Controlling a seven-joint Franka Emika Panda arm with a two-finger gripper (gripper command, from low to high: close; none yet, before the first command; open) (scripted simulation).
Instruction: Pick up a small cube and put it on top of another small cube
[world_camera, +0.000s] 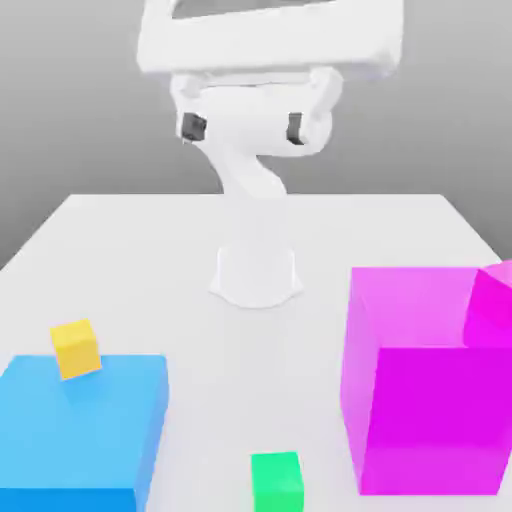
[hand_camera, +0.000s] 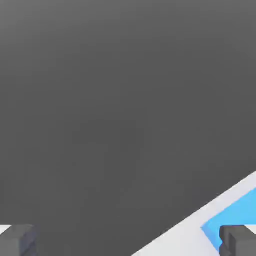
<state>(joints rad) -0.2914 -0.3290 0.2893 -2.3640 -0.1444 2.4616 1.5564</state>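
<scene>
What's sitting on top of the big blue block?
A small yellow cube sits on the big blue block, at its far edge. The patch of blue beneath the cube is covered.

The arm (world_camera: 255, 170) is smooth glossy white with rounded links, a round base (world_camera: 256, 275), and dark grey blocky fingertips (hand_camera: 17, 240).

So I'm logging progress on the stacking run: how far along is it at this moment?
Nothing looks done yet. The green cube sits on the table near the front edge, and the yellow cube rests separately on the big blue block. Nothing is in hand: the gripper is open and empty, its fingertips far apart. Reaching, grasping, lifting and stacking all remain.
</scene>
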